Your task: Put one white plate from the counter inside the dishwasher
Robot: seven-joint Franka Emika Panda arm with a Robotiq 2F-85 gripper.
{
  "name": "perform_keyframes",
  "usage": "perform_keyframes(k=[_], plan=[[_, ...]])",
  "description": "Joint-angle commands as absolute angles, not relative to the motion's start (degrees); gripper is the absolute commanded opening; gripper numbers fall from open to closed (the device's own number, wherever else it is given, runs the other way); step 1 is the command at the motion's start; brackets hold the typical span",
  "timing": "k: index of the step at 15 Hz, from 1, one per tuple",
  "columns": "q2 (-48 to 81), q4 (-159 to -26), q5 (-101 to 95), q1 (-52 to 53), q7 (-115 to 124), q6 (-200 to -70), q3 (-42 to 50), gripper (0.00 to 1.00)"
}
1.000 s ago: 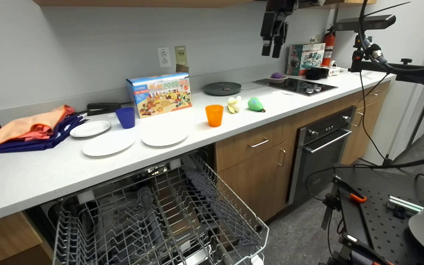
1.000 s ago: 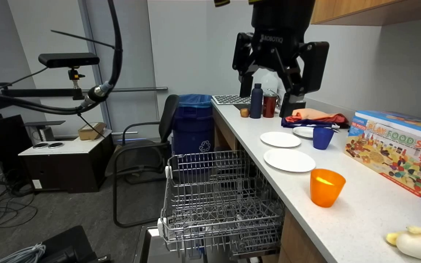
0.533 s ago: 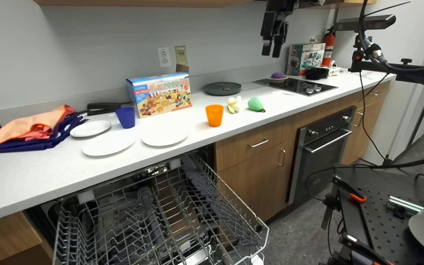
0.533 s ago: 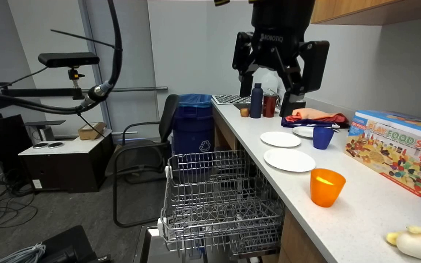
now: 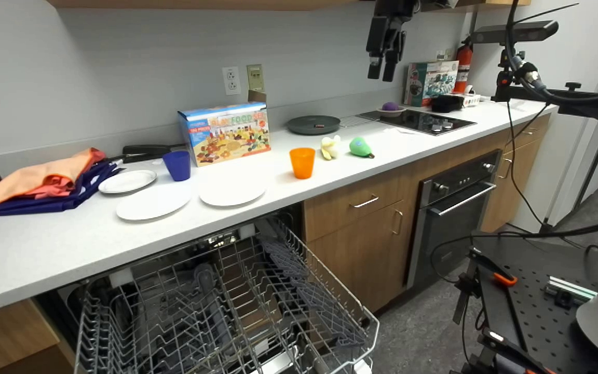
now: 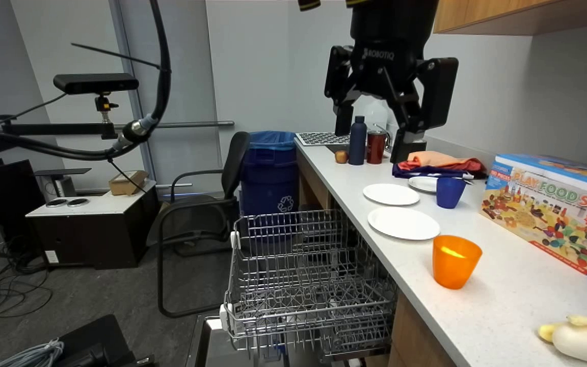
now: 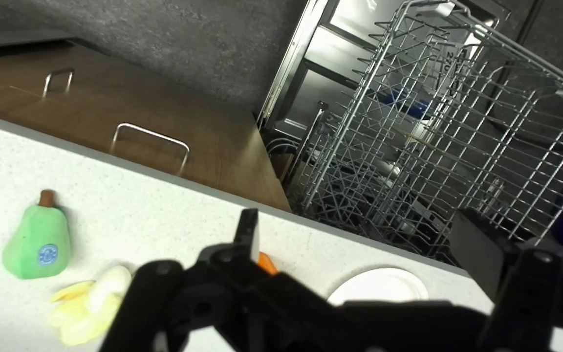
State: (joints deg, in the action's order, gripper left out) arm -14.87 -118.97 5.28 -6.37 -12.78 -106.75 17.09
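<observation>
The wrist view shows us the pincer (image 7: 359,239) spread wide and holding nothing; past it the white plate (image 7: 380,285) lies flat on the counter (image 7: 140,215), partly hidden. We expect it light, stiff and slick, perhaps breakable, and would take hold at the rim facing the counter's front edge. In an exterior view we see it well below the pincer, near the orange cup (image 6: 455,262). In an exterior view we find it on the dishwasher (image 5: 236,304) side of the pincer, well apart, a second plate (image 5: 153,203) just beside it; which is meant we cannot be sure.
</observation>
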Motion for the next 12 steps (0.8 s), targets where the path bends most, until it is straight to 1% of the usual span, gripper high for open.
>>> perform_keyframes(k=[1, 6, 7, 12], plan=[[-15.0, -119.4, 6.1, -7.6, -14.1, -108.8, 16.1, 1.00], [-15.2, -120.4, 6.2, -7.6, -14.0, -113.1, 16.0, 1.00], [-14.7, -119.6, 5.7, -7.7, -13.1, -111.1, 15.9, 1.00], [-14.7, -120.1, 5.7, -7.7, -13.1, -112.3, 15.9, 1.00]])
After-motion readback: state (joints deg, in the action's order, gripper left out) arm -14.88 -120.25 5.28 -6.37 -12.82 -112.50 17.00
